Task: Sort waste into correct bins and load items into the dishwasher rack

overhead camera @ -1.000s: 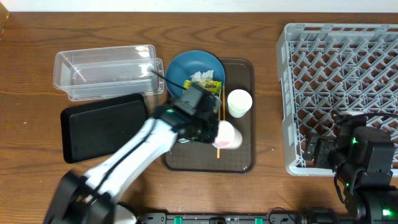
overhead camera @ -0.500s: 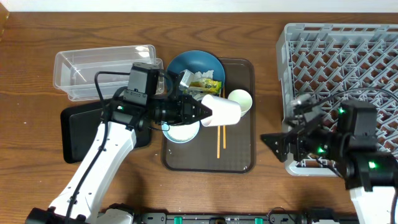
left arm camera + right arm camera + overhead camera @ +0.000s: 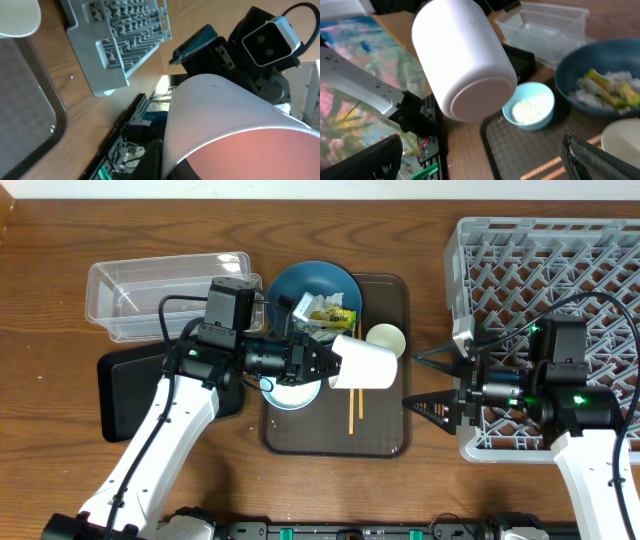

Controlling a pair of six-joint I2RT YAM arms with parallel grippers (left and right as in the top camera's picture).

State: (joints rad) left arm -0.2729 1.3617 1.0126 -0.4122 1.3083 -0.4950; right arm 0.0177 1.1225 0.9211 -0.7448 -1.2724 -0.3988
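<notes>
While your left gripper is clamped on a white cup, you are holding that cup on its side in the air over the brown tray. Its closed base points toward the right gripper. The left fingers pinch the cup at its mouth end; how they sit on the rim cannot be told from these views.

Your right fingers stand wide apart with nothing between them, just off the left wall of the dishwasher rack. The cup's base faces the gap between them, near their tips but apart from both.

Below you on the brown tray, a second white cup stands upright, mouth up, just beside the held one. The light-blue bowl sits on the tray under your left arm, with white rice grains in its bottom. The chopsticks lie lengthwise on the tray beneath the held cup.

At the tray's far left corner you have the dark-blue bowl, which holds crumpled napkins and the yellow-green wrapper. Left of that bowl the clear tub rests on the counter. The black tray lies just in front of the tub, partly under your left arm.
</notes>
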